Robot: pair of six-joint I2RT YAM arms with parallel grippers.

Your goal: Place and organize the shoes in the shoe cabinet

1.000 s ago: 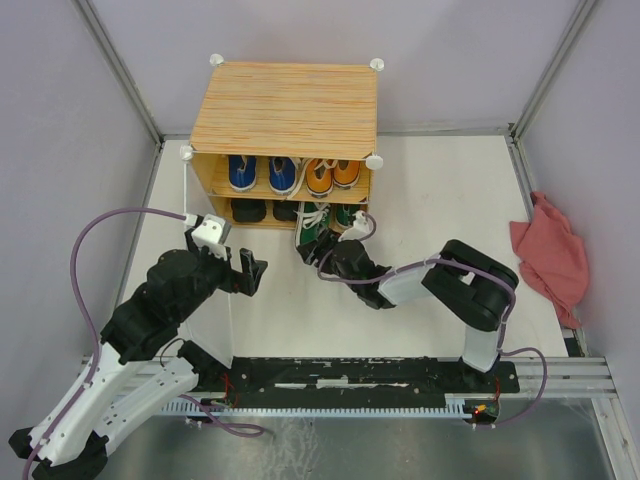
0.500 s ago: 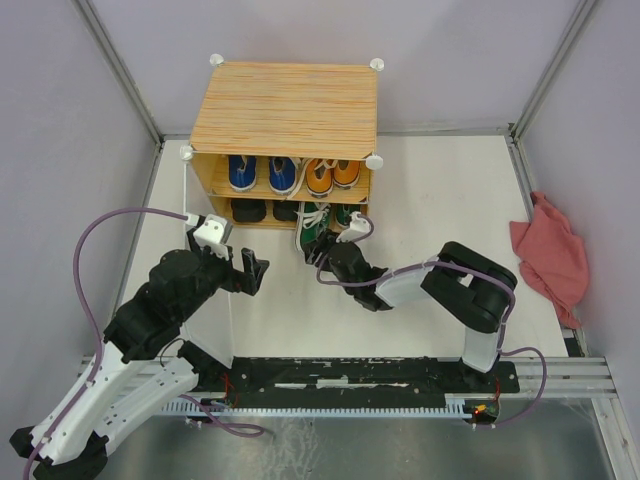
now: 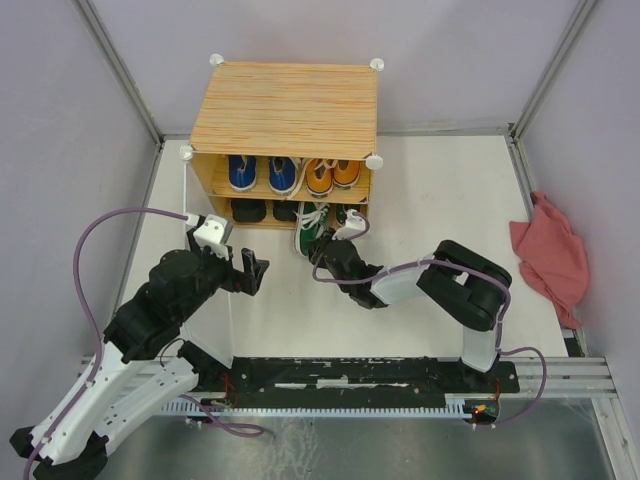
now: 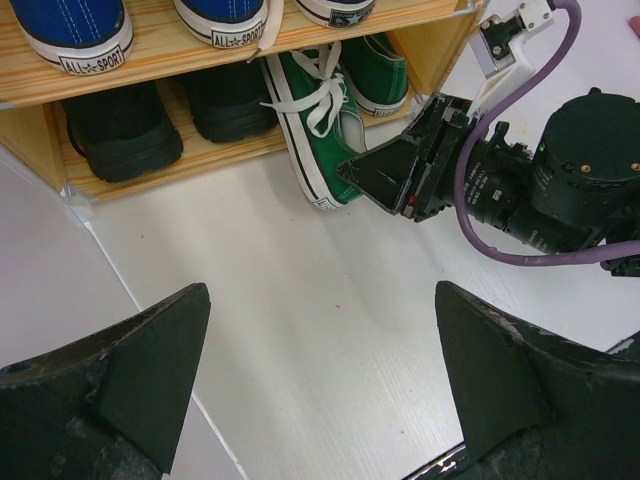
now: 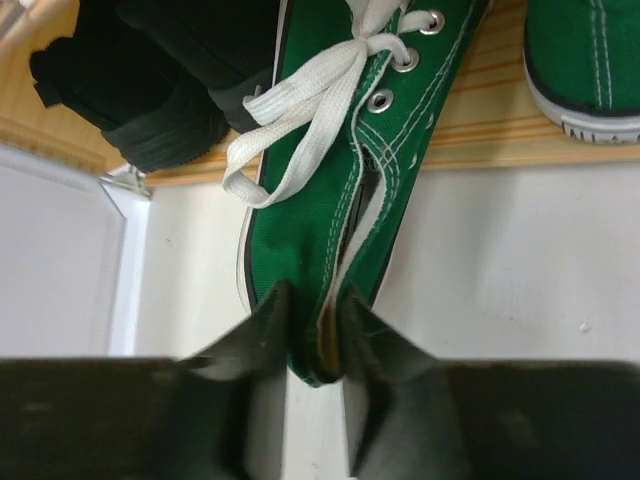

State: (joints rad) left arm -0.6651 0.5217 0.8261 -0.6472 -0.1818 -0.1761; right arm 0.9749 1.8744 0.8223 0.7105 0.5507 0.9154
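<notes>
The shoe cabinet (image 3: pixel 285 105) stands at the back with its front open. Blue sneakers (image 3: pixel 260 172) and orange sneakers (image 3: pixel 333 175) sit on its upper shelf, black boots (image 3: pixel 262 210) at the lower left. One green sneaker (image 5: pixel 585 60) rests on the lower shelf at the right. The other green sneaker (image 5: pixel 330 200) lies toe-in, slanted, its heel out on the table. My right gripper (image 5: pixel 312 330) is shut on that heel, one finger on each side. My left gripper (image 4: pixel 320 370) hovers open over bare table, left of the green sneaker (image 4: pixel 315 130).
The cabinet's white door (image 4: pixel 50 300) is swung out toward me, beside my left gripper. A red cloth (image 3: pixel 550 255) lies at the right edge of the table. Grey walls close in the back and both sides.
My right gripper has moved forward toward the cabinet and its fingers have closed onto the green sneaker's heel. The left arm has barely moved.
</notes>
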